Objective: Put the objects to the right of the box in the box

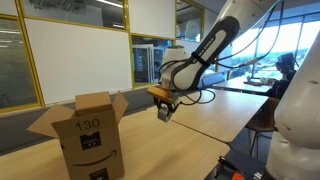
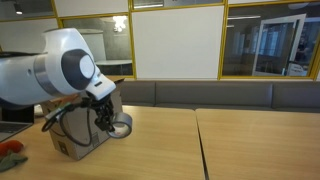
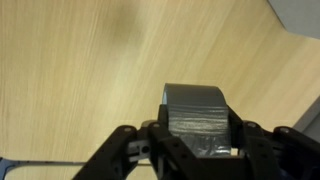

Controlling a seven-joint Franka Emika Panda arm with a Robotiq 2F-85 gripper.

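An open brown cardboard box stands on the wooden table; it also shows behind the arm in an exterior view. My gripper hangs above the table to the right of the box. It is shut on a roll of grey duct tape, held upright between the jaws in the wrist view. The roll shows as a grey ring by the gripper in an exterior view. The tape is lifted off the table.
The table is made of two wooden tops with a seam. An orange-and-green object lies at the table's edge. A padded bench and glass walls stand behind. A seated person is at the far right.
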